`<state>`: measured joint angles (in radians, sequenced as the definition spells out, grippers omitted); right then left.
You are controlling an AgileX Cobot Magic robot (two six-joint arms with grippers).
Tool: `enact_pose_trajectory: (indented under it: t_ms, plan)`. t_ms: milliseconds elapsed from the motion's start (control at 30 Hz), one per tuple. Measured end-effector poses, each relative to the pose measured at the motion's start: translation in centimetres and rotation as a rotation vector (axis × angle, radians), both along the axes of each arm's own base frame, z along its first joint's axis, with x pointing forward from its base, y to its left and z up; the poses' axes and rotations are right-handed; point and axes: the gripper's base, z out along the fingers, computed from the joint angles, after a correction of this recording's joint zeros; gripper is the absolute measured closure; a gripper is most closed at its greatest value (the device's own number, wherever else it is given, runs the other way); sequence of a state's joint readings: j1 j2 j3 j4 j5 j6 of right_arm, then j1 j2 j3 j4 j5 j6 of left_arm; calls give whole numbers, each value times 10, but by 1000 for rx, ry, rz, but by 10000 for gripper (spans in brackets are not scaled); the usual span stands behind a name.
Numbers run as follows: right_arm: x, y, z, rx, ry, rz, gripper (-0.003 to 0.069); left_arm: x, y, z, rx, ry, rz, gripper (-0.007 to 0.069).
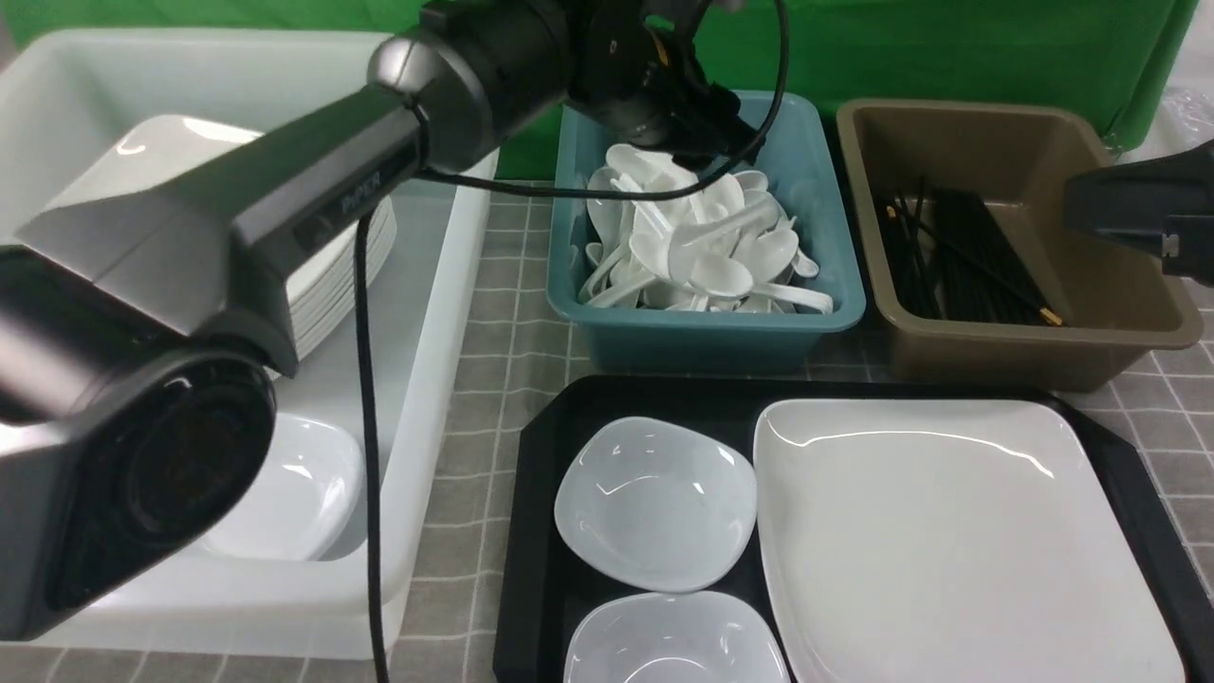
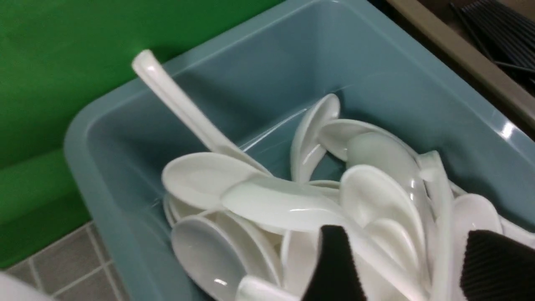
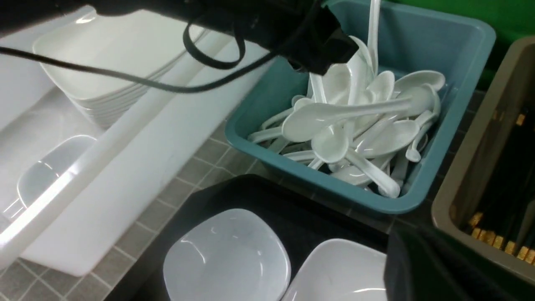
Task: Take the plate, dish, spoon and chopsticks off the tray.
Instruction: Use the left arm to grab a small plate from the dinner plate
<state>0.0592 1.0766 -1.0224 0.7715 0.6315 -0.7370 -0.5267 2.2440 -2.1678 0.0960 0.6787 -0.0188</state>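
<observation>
My left hand hangs over the teal bin beyond the tray, pads apart above the spoons to drop one in, I judge — right hand, pinched together, sits over the chopsticks' bin, while plate and dishes wait on the tray.

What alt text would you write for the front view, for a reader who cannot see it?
The left gripper hangs over a teal bin heaped with white spoons. Nearer, a black tray holds a large white plate and two small dishes; a brown bin holds chopsticks.
</observation>
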Motion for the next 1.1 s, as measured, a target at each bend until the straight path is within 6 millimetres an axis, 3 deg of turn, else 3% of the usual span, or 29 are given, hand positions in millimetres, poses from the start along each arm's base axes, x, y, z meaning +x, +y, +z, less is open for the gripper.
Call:
enact_pose_trajectory:
  t_ms: [67,100,133,233,300,367,433,533,633,700,800,900,1100]
  plan:
    - [-1,1,-1,-1,11,13,622,-10,8,19,-9,41,51,116]
    - [-1,1,-1,-1,13,15,622,-11,9,18,-4,49,52,116]
    - [-2,2,-2,-5,24,29,622,-26,17,38,13,103,66,117]
    - [-4,3,-3,-6,39,46,622,-46,26,57,39,190,53,186]
    - [-5,3,-4,-7,54,59,622,-69,33,74,60,286,7,385]
    - [-6,4,-4,6,71,59,622,-84,35,76,50,344,-39,534]
    - [-7,4,-4,11,82,60,622,-96,35,70,44,400,-67,586]
    - [-11,6,-6,9,119,94,622,-122,34,42,89,533,-97,619]
    - [-14,7,-8,-1,144,128,622,-141,31,11,156,630,-121,622]
    - [-15,8,-9,-3,159,144,622,-152,28,-21,218,676,-132,620]
    - [-16,8,-10,-3,169,154,622,-150,27,-46,237,615,-104,596]
    - [-17,8,-10,-3,171,156,622,-139,26,-57,225,504,-76,521]
    - [-17,8,-10,-3,171,156,622,-121,16,-69,189,353,-90,282]
